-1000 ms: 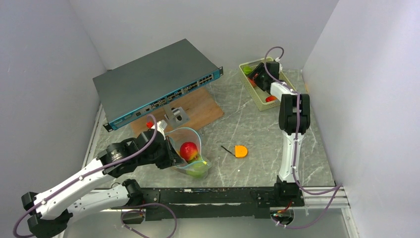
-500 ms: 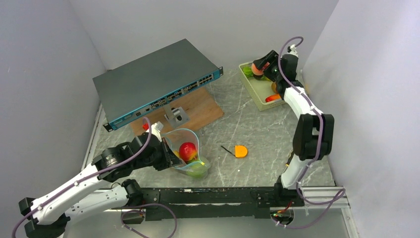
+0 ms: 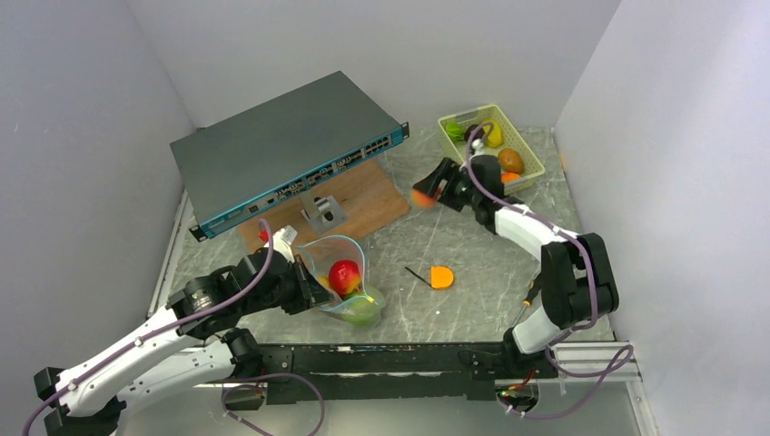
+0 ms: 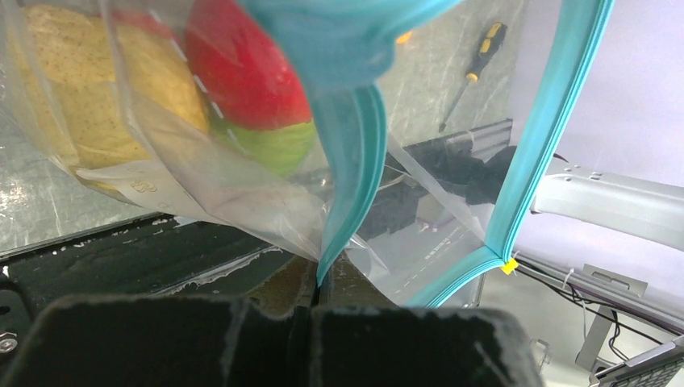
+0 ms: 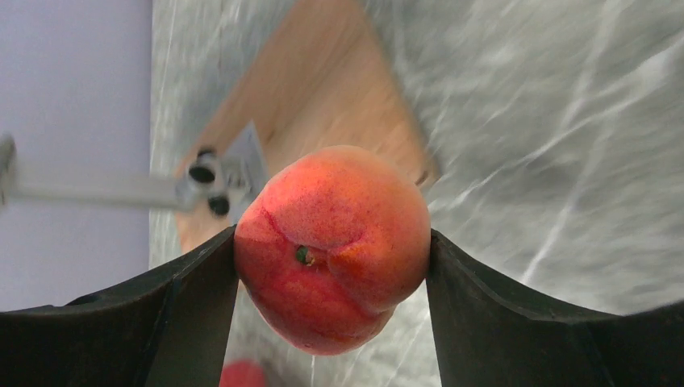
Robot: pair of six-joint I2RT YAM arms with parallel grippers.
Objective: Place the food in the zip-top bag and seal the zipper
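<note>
Your right gripper [image 5: 331, 238] pinches the orange-pink toy peach [image 5: 347, 210] between its jaws above the grey marble table [image 3: 472, 254]. Your left gripper [image 4: 310, 310] has its jaws pressed together on the teal-blue zipper strip [image 4: 355, 145] of the clear plastic bag [image 4: 242, 193]. A red apple [image 3: 345, 275] sits inside.

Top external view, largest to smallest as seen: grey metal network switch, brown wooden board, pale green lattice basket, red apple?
1. grey network switch
2. brown wooden board, partly under the switch
3. pale green lattice basket
4. red apple

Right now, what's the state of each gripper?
Left gripper: shut on the zipper of the zip-top bag.
Right gripper: shut on the peach.
</note>
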